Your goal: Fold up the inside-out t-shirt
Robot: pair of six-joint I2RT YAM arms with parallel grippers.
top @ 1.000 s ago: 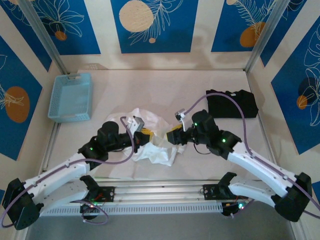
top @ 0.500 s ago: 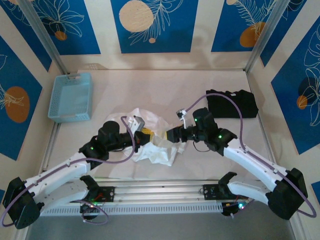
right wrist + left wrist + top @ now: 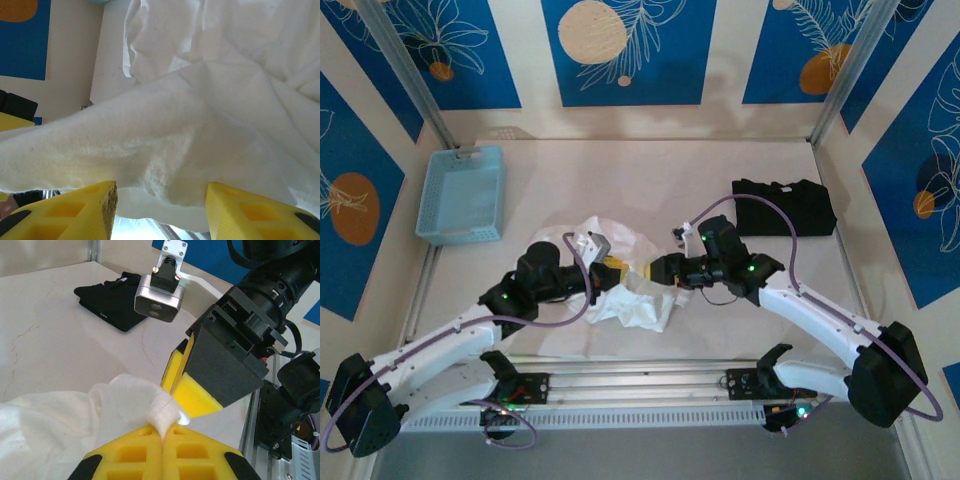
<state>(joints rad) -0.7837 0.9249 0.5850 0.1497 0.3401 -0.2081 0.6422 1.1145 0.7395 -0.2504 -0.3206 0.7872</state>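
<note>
left pincer (image 3: 164,434): pinching t-shirt (image 3: 50,420) | right pincer (image 3: 160,192): parted, at t-shirt

I've got the pale table (image 3: 650,170) stretching out in front of me, with faint veins running through its top. Far left, a blue basket (image 3: 461,193) sits flat by the left edge, its long side running away from me. Over on the right, well apart from it, a black folded garment (image 3: 784,207) lies close to the right wall. In the middle, towards my near edge, the white t-shirt (image 3: 635,300) is a crumpled heap, partly resting on the tabletop.
</note>
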